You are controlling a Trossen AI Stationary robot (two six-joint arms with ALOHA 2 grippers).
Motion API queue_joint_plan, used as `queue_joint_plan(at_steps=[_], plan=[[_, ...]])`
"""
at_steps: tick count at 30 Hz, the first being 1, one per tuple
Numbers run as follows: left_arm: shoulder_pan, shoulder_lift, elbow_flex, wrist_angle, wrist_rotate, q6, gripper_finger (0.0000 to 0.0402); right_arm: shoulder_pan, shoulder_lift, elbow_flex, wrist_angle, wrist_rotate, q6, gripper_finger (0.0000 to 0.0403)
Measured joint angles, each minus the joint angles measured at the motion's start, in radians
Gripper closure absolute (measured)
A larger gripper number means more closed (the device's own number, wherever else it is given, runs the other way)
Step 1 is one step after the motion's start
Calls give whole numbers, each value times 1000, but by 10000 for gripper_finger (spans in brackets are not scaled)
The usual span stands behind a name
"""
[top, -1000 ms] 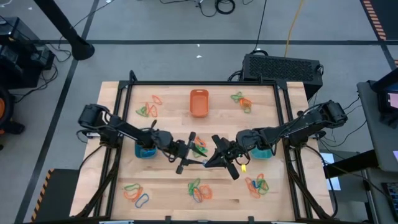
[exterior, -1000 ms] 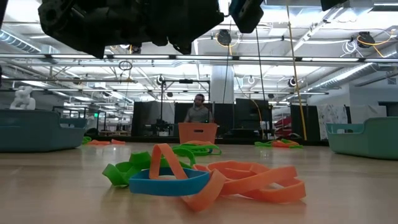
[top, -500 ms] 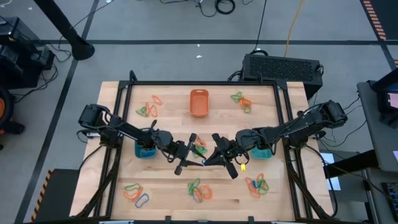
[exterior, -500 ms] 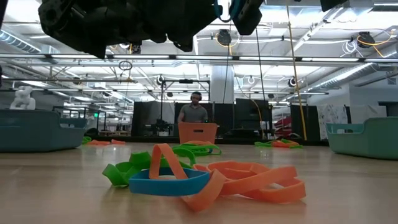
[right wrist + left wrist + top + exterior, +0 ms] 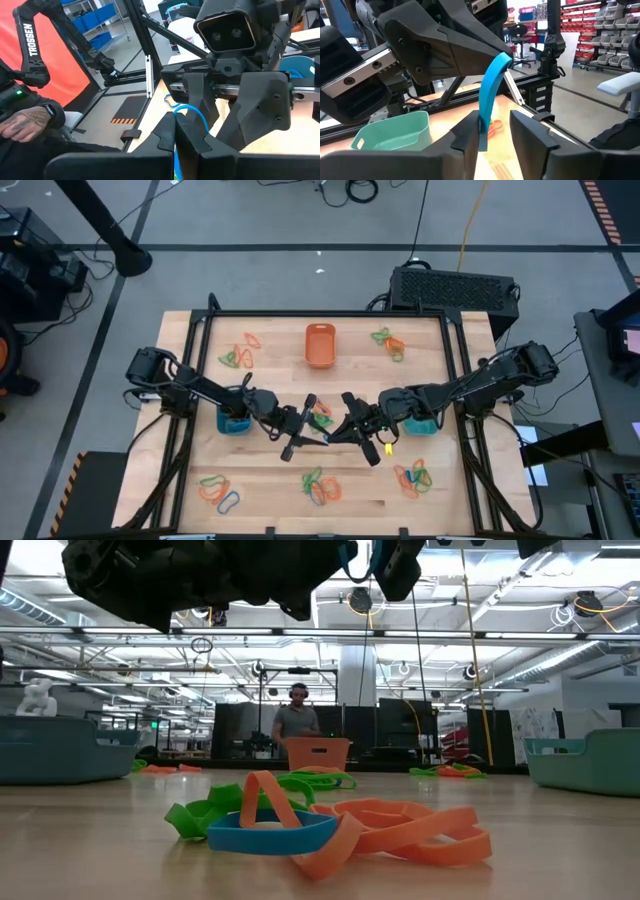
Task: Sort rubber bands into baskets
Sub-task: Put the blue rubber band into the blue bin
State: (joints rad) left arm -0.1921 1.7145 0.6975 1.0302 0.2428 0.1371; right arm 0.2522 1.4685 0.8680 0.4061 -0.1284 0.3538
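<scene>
From above, the left gripper (image 5: 316, 423) and right gripper (image 5: 337, 433) meet nose to nose over the table's middle, but what passes between them is too small to tell there. The left wrist view shows a blue rubber band (image 5: 491, 95) hanging from the right gripper's pinched fingertips, its lower end between the left gripper's parted fingers (image 5: 470, 134). The orange basket (image 5: 320, 345) sits at the far edge, the blue basket (image 5: 234, 421) left, the teal basket (image 5: 421, 423) right.

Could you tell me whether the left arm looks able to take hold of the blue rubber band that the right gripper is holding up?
Probably yes: the blue rubber band already hangs between the left gripper fingers, pinched above by the right gripper, with nothing between.
</scene>
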Motion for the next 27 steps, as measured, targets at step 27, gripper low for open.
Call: queue_joint_plan(at_steps=[27], plan=[[0, -14, 0, -54, -21, -4, 398, -25, -23, 0, -82, -4, 1, 279]])
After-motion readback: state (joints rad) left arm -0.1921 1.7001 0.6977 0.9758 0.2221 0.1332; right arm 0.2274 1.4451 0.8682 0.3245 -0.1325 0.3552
